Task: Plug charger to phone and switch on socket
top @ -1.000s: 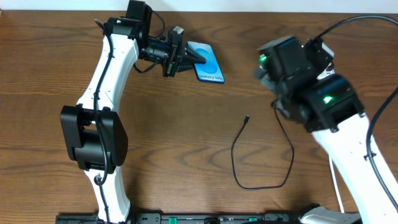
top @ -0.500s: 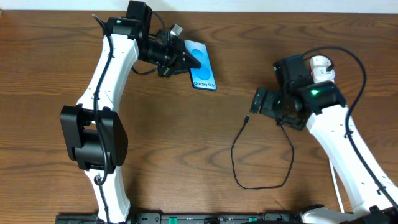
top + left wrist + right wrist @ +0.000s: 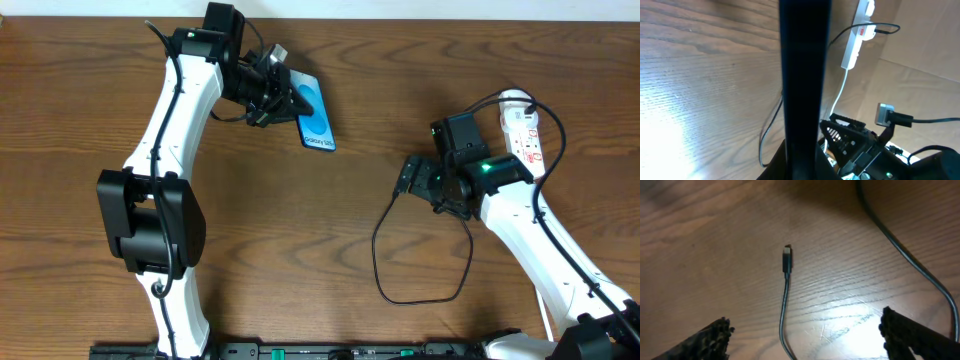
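Observation:
My left gripper (image 3: 291, 98) is shut on the phone (image 3: 316, 118) and holds it tilted above the table at the back; its cyan screen shows from overhead. In the left wrist view the phone (image 3: 802, 75) is a dark edge-on bar between the jaws (image 3: 801, 167). The charger cable (image 3: 378, 262) lies in a loop, and its connector tip (image 3: 398, 191) lies loose on the wood. My right gripper (image 3: 408, 181) is open just above that tip. In the right wrist view the tip (image 3: 786, 260) lies ahead of the spread fingers (image 3: 807, 340). The socket (image 3: 523, 126) lies at the right.
The white power strip also shows in the left wrist view (image 3: 858, 35), with a thin black cable reaching it near its red marking and its white cord (image 3: 839, 95) trailing toward the front. A thicker dark cable (image 3: 910, 260) crosses the right wrist view.
My right arm has swung down and left to the cable tip, uncovering the power strip. My left gripper has turned the phone more upright and moved it slightly left.

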